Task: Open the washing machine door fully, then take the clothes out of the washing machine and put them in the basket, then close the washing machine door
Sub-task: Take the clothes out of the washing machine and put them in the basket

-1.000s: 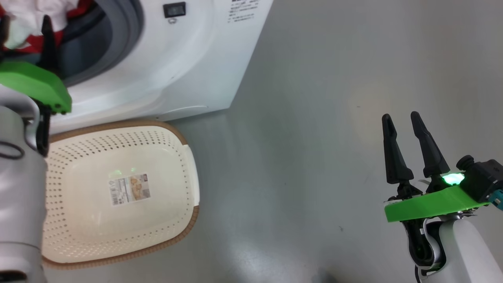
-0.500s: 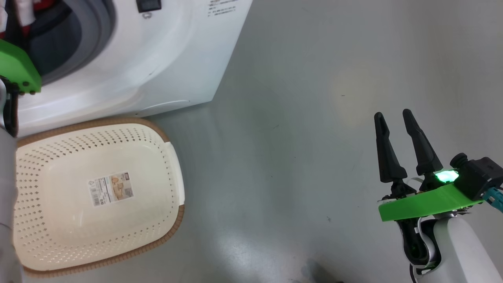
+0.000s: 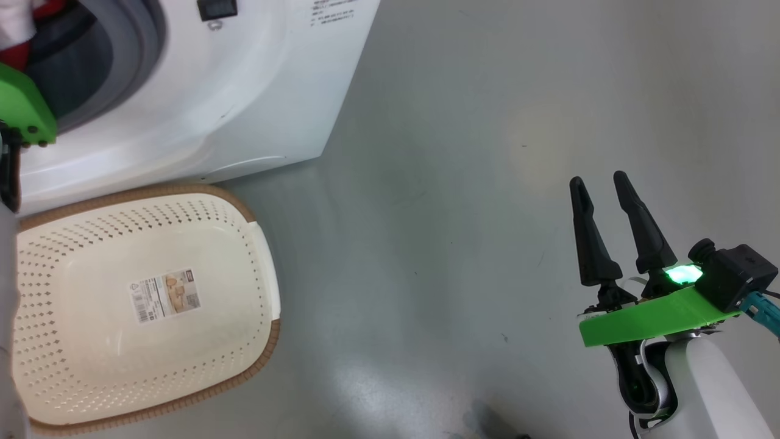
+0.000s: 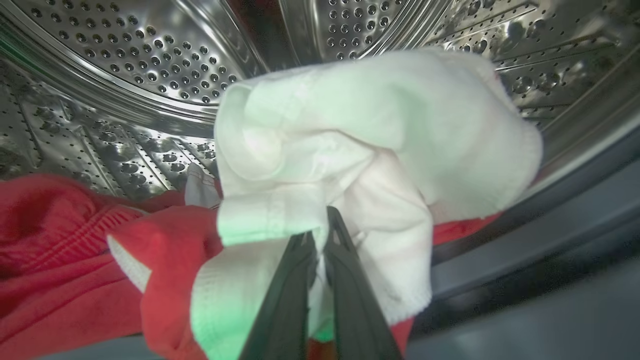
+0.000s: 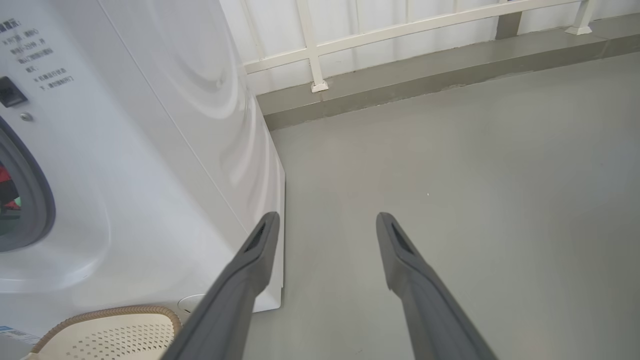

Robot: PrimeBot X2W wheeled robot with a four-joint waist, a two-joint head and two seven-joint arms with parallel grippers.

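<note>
The left gripper [image 4: 318, 226] is clamped on the white cloth among the clothes [image 4: 380, 115], mid-frame in the steel drum [image 4: 150, 60] of the washing machine [image 3: 244, 91]. The right gripper [image 3: 598, 178], lower right, has its fingers apart. The basket [image 3: 263, 256], lower left, carries a paper label [image 3: 164, 296] with print too small to read.

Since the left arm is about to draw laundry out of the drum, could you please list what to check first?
1. The left gripper is shut on the white cloth: ok.
2. The red garments are caught in that grip too: cannot tell.
3. The basket is empty, on the floor before the washing machine: ok.
4. The right gripper is open, away from the basket: ok.
5. The white cloth is free of the grey rubber ring: cannot tell.
</note>
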